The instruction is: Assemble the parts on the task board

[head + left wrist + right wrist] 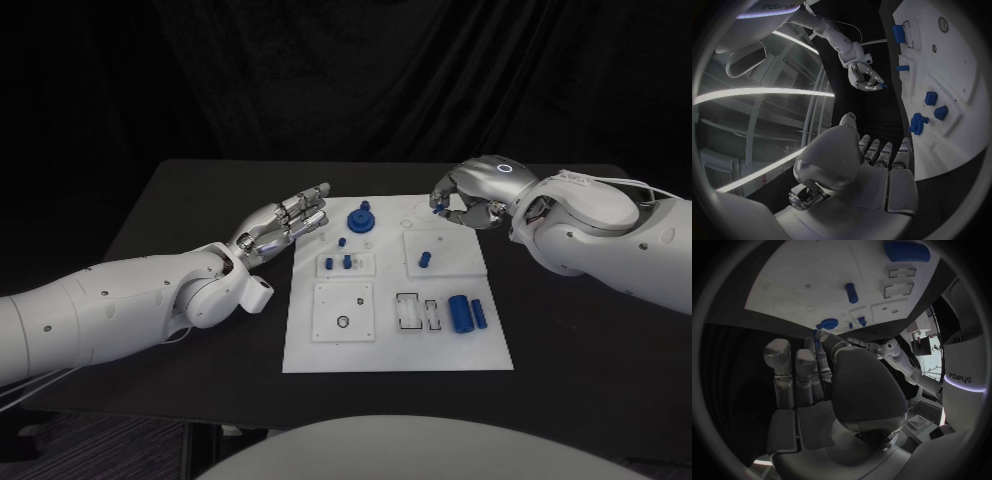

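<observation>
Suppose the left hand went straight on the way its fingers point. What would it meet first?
Probably the far left corner of the task board, then perhaps the knobbed part there. The left hand looks raised, so depth is unclear.

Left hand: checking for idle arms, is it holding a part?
No, the left hand lies open beside the task board, holding nothing.

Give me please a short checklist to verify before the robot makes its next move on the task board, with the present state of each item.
1. Right hand holds a part: ok, a small blue piece sits at its fingertips, at the far edge of the task board.
2. Grip secure: cannot tell, the piece is mostly hidden.
3. Left hand holds nothing: ok, fingers extended beside the board.
4. Left hand off the board: ok.
5. Two blue cylinders lying on the board: ok.
6. Target socket for the held piece: cannot tell.
</observation>
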